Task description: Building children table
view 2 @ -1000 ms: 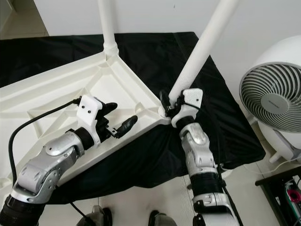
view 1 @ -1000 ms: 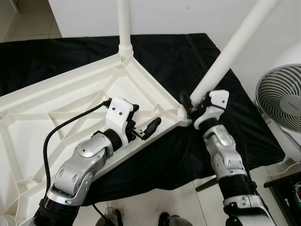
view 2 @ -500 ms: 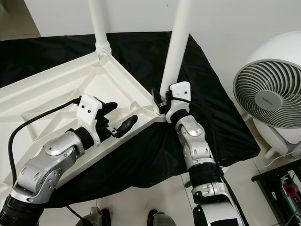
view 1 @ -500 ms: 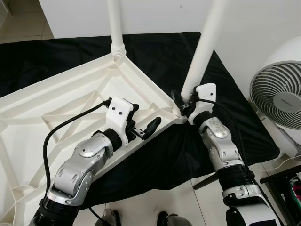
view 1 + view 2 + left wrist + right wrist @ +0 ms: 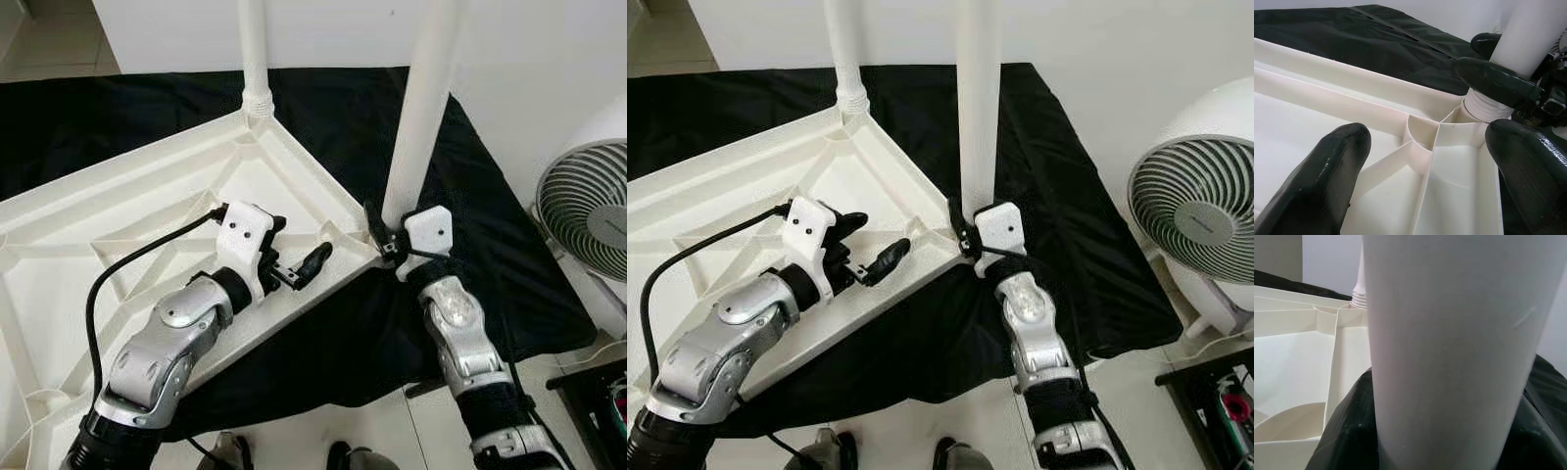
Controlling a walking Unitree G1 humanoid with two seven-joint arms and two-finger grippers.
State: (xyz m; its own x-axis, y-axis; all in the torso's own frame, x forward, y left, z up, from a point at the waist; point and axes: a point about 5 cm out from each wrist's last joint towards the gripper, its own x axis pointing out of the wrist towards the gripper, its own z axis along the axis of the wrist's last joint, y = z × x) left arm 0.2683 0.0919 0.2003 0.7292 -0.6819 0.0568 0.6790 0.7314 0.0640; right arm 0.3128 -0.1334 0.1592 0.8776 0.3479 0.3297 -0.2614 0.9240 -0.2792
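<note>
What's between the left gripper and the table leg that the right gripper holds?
Ribbed white underside of the tabletop and its corner socket, seen past the left gripper in the left wrist view, up to the leg.

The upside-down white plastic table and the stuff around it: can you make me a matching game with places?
Things:
1. right end effector
2. left end effector
3. round white fan
4. black cloth

Places:
A. under the upside-down white plastic table
B. over the table's ribs
C. around the near white leg
D. on the robot's right

Pairs: 1-C, 2-B, 3-D, 4-A
</note>
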